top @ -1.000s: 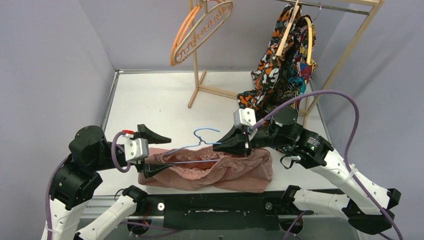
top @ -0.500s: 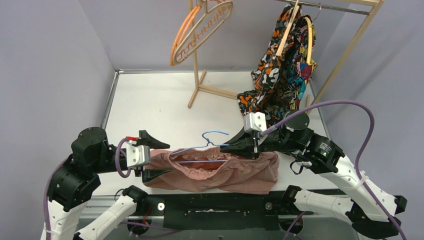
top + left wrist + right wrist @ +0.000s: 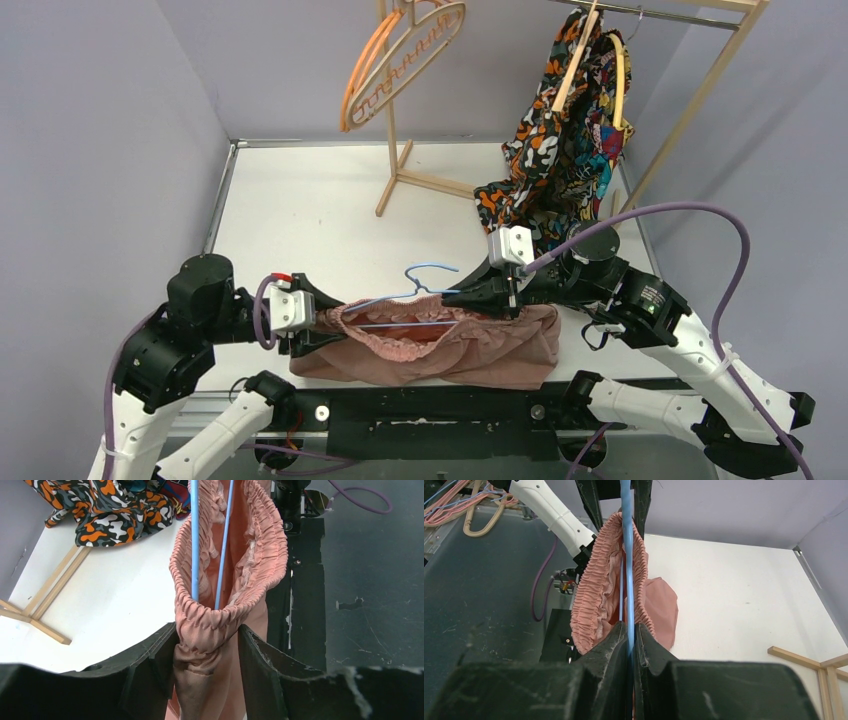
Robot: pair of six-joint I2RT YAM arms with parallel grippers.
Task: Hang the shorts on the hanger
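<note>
The white table (image 3: 300, 200) spreads away from both grippers, and the wooden rack (image 3: 390, 130) stands on it, far beyond them. A multicoloured patterned garment (image 3: 560, 150) hangs from the rack, behind and above the right gripper (image 3: 450, 297). An orange hanger (image 3: 362, 80) and a pale wooden hanger (image 3: 430, 45) hang together high on the rack, well apart from both grippers.

The shorts (image 3: 470, 345) lie stretched between the two grippers, at the near edge of the table. Their gathered waistband opens like a mouth from the left gripper (image 3: 318, 320) to the right one. One end of the waistband sits between the left gripper's fingers (image 3: 150, 655), and the cloth touches both of them while this gripper is still closing on the shorts. The rest of the cloth hangs below the right gripper and a little past it to the right.

The hanger (image 3: 430, 266) is inside the waistband. In the left wrist view, two of its blue wires run away from the left gripper, and they go down into the cloth just in front of the fingers. The right gripper's jaws are together on the blue wire, and the wire passes straight between them in the right wrist view. The small hook rises just to the left of the right gripper, above the shorts.
</note>
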